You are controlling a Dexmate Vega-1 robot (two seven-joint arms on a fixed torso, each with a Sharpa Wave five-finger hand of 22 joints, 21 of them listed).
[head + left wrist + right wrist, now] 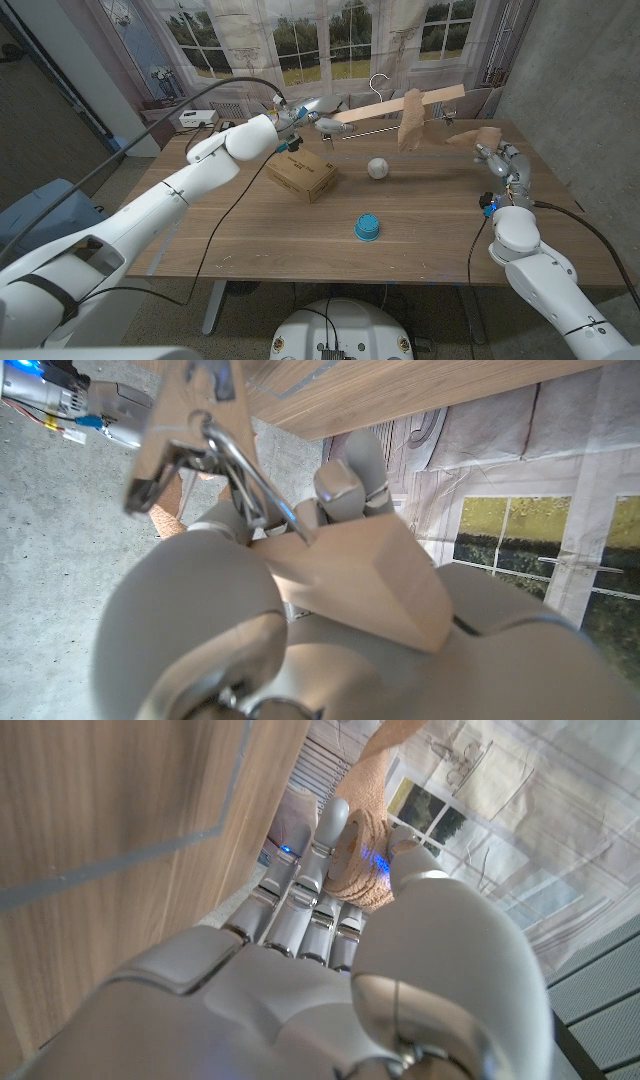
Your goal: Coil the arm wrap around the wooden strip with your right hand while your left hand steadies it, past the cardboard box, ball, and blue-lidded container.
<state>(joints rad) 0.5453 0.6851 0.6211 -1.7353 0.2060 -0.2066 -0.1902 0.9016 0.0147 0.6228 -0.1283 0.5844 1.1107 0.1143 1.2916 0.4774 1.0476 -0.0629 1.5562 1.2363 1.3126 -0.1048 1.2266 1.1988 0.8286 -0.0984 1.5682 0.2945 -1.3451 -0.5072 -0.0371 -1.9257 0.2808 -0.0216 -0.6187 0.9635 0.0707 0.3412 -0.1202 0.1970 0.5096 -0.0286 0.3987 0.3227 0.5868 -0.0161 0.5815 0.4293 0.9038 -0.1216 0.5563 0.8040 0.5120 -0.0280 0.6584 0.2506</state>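
Arm wrap [411, 122]: one, draped over one wooden strip [400, 104], seemingly wound.

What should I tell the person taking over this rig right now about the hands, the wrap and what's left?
Left hand grips one end of the long pale wooden strip, holding it raised above the table's far side.
Right hand holds the rolled-up part of the tan fabric arm wrap; its fingers close around the cloth.
The wrap already hangs on the strip near its far end and trails across to the right hand.
The brown cardboard box, white ball and blue-lidded container sit on the wooden table.
Left: keep coiling while the left hand steadies.
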